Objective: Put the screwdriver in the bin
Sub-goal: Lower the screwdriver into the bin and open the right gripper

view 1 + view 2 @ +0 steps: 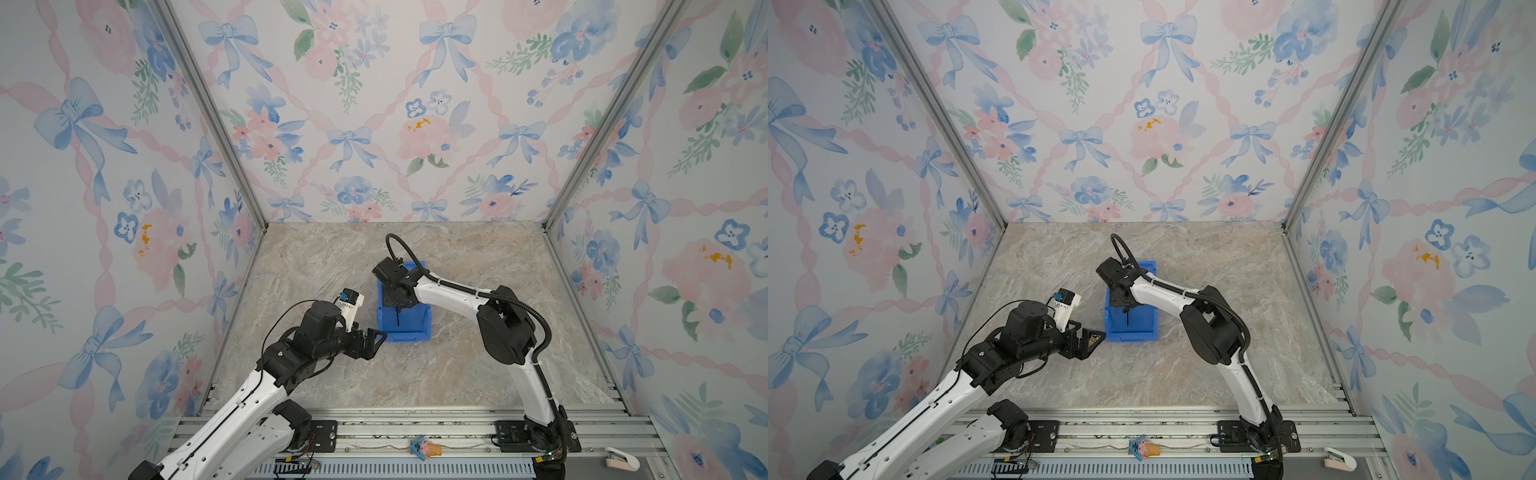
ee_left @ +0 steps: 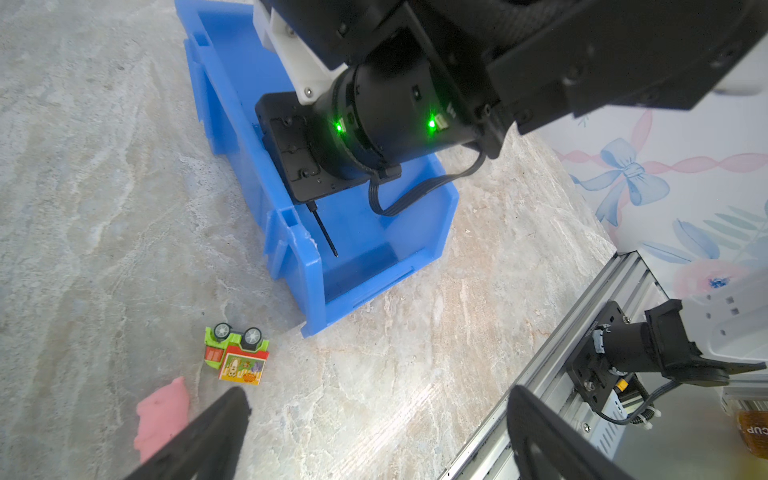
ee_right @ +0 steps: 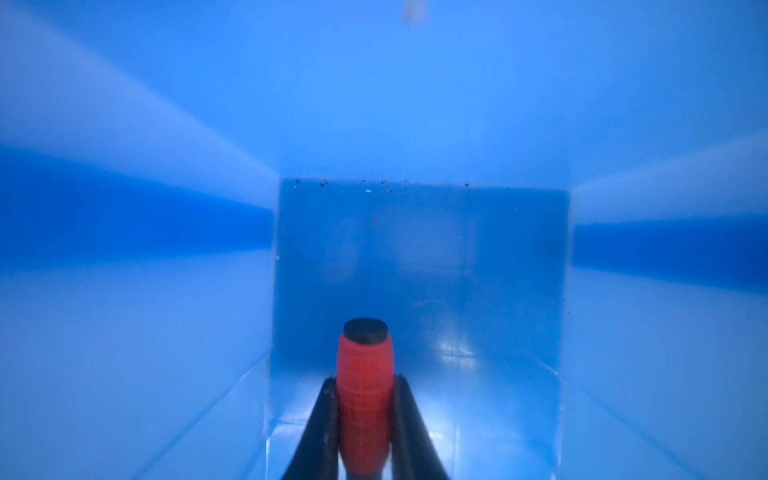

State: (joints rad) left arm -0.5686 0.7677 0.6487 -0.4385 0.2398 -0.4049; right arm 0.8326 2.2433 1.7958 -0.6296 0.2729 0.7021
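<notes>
Marble-look tabletop [image 1: 457, 365] carries the bin [image 1: 405, 334], enclosed by floral-papered walls [image 1: 374, 124].

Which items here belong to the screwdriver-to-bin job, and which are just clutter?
Job:
- screwdriver, clamped in the right gripper
- blue bin, with the held screwdriver inside its walls

Lying about:
- green toy car, tipped over near the bin's front corner
- pink toy
- ice-cream cone toy on the front rail
- left gripper, open, holding nothing
</notes>
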